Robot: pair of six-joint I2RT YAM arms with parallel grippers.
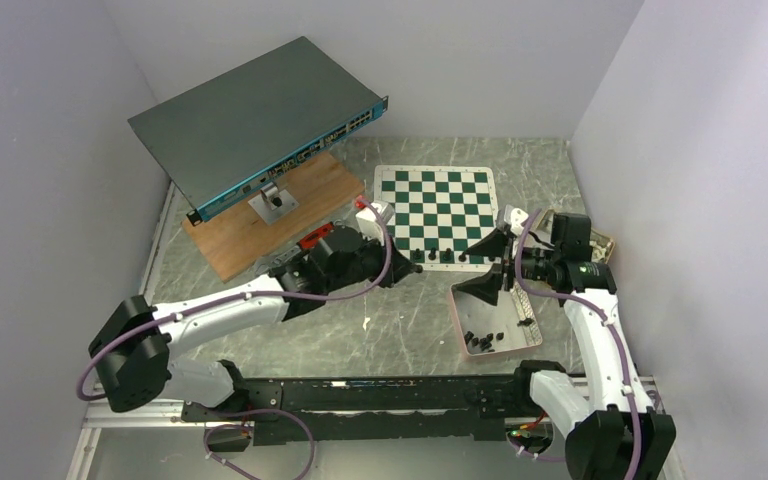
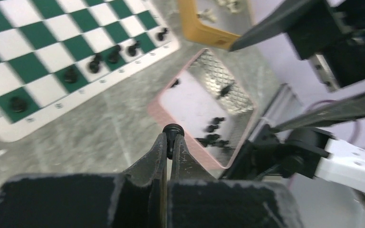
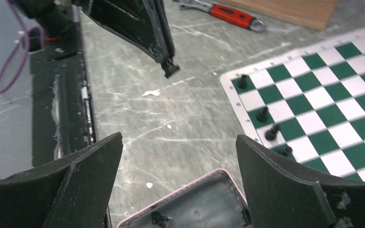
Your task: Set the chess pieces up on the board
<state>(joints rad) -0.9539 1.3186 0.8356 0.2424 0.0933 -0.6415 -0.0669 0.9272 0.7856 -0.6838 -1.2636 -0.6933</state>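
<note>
The board (image 1: 436, 205) of green and white squares lies at the back middle of the table. Several black chess pieces (image 1: 440, 256) stand along its near edge row (image 2: 95, 63) (image 3: 262, 113). My left gripper (image 2: 172, 138) is shut on one black chess piece (image 2: 173, 128), held above the bare table between the board's near corner and the pink-rimmed tray (image 2: 171, 91). From above, this gripper (image 1: 410, 270) hovers just off the board's near left corner. My right gripper (image 3: 179, 137) stands wide open and empty over the tray's corner (image 3: 180, 190); from above it (image 1: 482, 268) hangs over the tray's far end.
More loose black pieces (image 1: 482, 340) lie in the pink-rimmed tray (image 1: 457, 320). An orange-rimmed tray (image 2: 197, 32) with pale pieces sits right of the board. A tilted network switch (image 1: 255, 120) stands on a wooden slab (image 1: 250, 235). A red-handled tool (image 3: 233, 16) lies beside it.
</note>
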